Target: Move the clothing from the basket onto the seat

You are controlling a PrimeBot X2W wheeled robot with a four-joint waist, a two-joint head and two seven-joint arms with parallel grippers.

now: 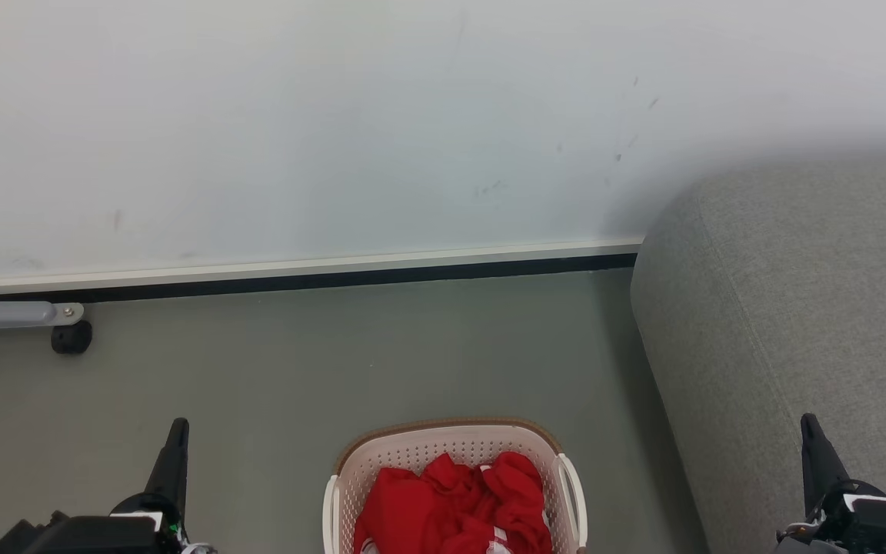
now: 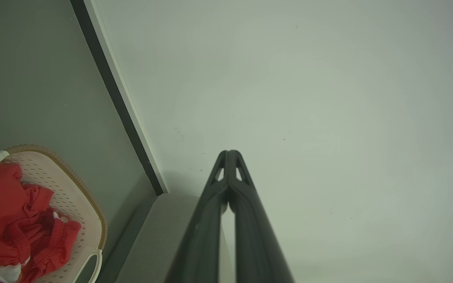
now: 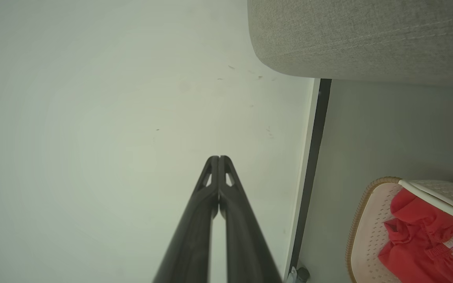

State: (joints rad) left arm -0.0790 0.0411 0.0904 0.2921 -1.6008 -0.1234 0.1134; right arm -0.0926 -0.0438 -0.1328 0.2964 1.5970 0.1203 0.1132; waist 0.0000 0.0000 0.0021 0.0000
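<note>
A heap of bright red clothing (image 1: 454,504) with white trim lies crumpled in the cream-white basket (image 1: 412,448) on the floor at the bottom centre. The grey woven seat (image 1: 797,323) fills the right side, close beside the basket. My left gripper (image 1: 178,427) stands at the lower left, shut and empty, well left of the basket. At the lower right my right gripper (image 1: 810,423) is shut and empty, in front of the seat. In the left wrist view the gripper (image 2: 229,153) points at the wall, with clothing (image 2: 10,212) and basket (image 2: 81,196) at lower left. The right wrist view shows gripper (image 3: 218,159), clothing (image 3: 427,232), basket (image 3: 364,220) and seat (image 3: 360,35).
A pale wall (image 1: 335,131) with a white and black skirting strip (image 1: 297,275) runs behind the grey floor (image 1: 335,362). A grey metal leg with a black caster (image 1: 71,337) stands at the far left by the wall.
</note>
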